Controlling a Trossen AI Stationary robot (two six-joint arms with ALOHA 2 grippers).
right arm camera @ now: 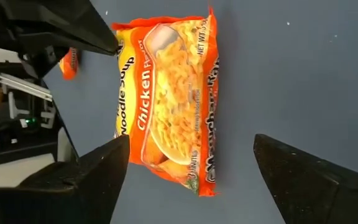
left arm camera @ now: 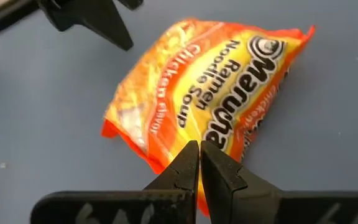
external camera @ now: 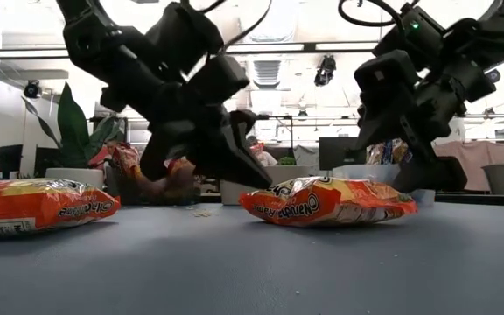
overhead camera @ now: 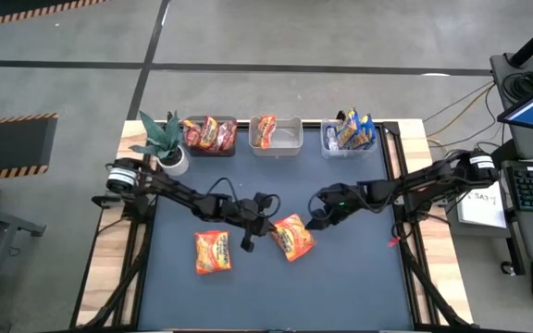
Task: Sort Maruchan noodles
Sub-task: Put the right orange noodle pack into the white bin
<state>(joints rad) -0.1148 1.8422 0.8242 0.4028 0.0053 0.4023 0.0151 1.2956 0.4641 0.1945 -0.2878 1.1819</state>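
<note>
Two orange packets with yellow panels and dark lettering, the centre packet [overhead camera: 291, 236] and the left packet [overhead camera: 213, 252], are displayed on the dark blue-grey desk [overhead camera: 350, 277], which is edged in pale wood. Dark red packets [overhead camera: 209, 134], one orange packet [overhead camera: 265, 130] and blue-and-yellow packets [overhead camera: 352, 130] are contained in clear bins. A green plant [overhead camera: 162, 137] is seated in a white pot.

Beyond your grippers at the mat's far edge you have three clear bins [overhead camera: 276, 148] in a row, with a potted plant [overhead camera: 165, 143] just beside the left-hand bin.
</note>
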